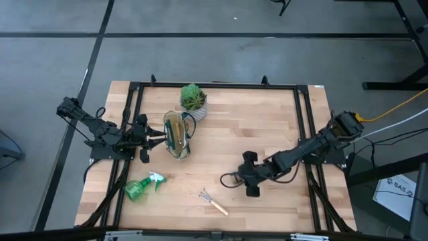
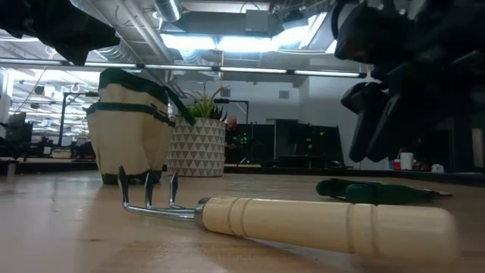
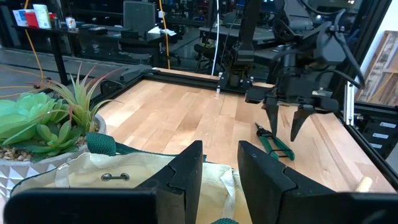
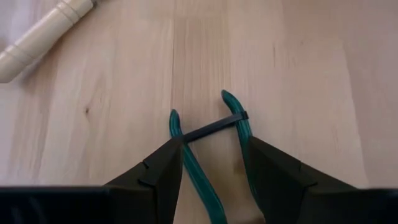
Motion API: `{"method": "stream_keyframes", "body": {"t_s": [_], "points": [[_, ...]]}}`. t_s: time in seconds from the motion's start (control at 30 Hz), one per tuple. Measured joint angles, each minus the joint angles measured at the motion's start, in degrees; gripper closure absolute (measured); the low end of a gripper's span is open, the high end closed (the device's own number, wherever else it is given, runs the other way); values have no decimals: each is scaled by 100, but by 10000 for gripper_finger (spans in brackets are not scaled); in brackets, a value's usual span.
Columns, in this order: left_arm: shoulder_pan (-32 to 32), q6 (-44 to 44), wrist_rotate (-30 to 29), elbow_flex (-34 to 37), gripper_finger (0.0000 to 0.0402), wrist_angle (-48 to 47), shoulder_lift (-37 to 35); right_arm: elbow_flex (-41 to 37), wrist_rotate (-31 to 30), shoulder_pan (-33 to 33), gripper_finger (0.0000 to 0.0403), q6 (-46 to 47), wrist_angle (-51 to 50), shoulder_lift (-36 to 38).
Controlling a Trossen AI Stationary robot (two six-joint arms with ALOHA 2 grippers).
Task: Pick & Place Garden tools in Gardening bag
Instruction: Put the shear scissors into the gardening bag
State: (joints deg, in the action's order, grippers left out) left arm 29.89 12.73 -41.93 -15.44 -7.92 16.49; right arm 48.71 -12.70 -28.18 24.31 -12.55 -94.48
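The cream gardening bag (image 1: 178,134) with green trim stands upright on the table's left half, and a wooden-handled tool (image 1: 175,128) lies inside it. My left gripper (image 1: 159,137) is at the bag's left rim, fingers close together (image 3: 221,177). The pruning shears (image 1: 231,179), with green handles, lie flat on the table right of centre. My right gripper (image 4: 211,168) hangs open just above them, fingers pointing down on either side of the handles (image 4: 193,168) and touching nothing. The mini rake (image 1: 214,202) and the green spray bottle (image 1: 140,187) lie near the front edge. My left gripper is just above the bag's rim (image 3: 211,169) on the side facing the table's left edge, with nothing between its two fingers. The fingers come in about level from the table's left. The bag stands upright on the table, its mouth open.
A potted green plant (image 1: 193,100) in a white patterned pot stands just behind the bag. A black frame rail (image 1: 214,86) runs round the table's edges. Bare wood lies between the bag and the shears.
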Motion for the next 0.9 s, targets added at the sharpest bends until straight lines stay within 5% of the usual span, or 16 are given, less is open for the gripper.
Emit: {"method": "stream_keyframes", "body": {"t_s": [0.9], "points": [[0, 0, 0, 0, 304, 0, 0, -450, 242, 347, 264, -817, -357, -2]]}}
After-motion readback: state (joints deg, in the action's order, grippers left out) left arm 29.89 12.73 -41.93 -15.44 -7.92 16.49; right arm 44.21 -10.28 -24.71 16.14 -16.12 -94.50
